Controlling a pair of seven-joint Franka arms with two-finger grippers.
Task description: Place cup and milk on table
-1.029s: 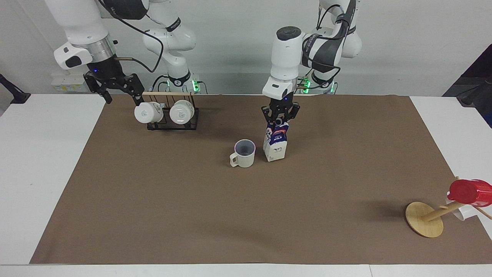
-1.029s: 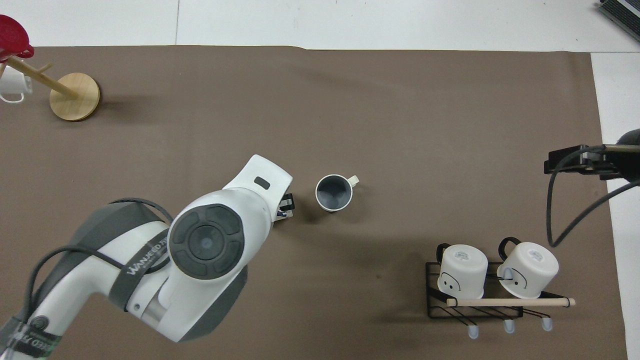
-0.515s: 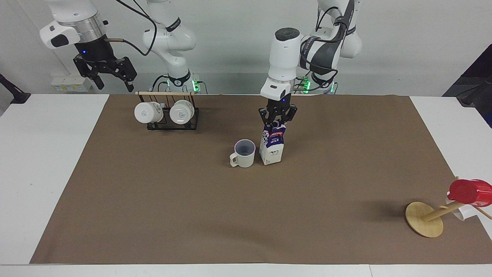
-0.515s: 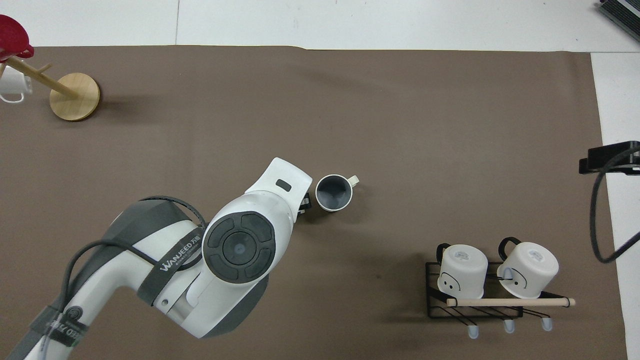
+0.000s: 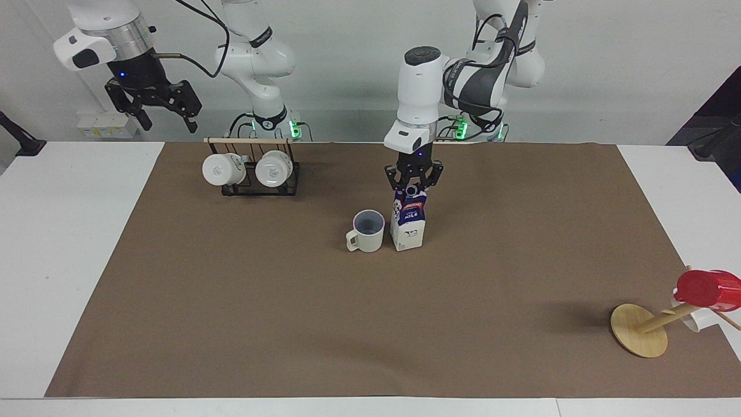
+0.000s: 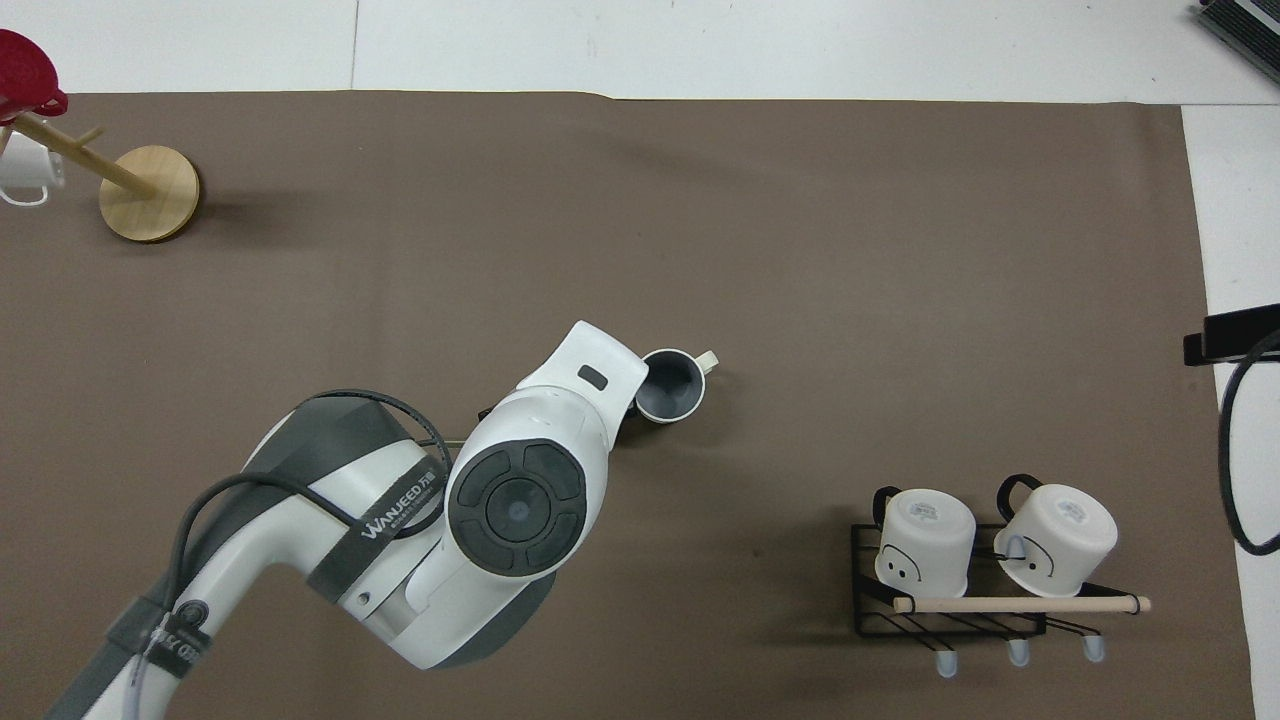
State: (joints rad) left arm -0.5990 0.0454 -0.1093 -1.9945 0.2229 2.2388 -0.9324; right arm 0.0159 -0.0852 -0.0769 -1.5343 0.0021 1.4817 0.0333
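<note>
Now the milk (image 5: pixel 408 223) stands upright on the desk (image 5: pixel 289 301) just beside the cup (image 5: pixel 367 231). The left tool (image 5: pixel 412 186) sits at its cap, grip unclear. The right tool (image 5: pixel 165 111), released, hangs over the desk's edge.

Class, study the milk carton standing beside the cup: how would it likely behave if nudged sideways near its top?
The milk carton is tall on a narrow base, so it would probably tip rather than slide. It stands close beside the cup, so a fall that way may knock it. Its folded top probably gives under pressure.
</note>
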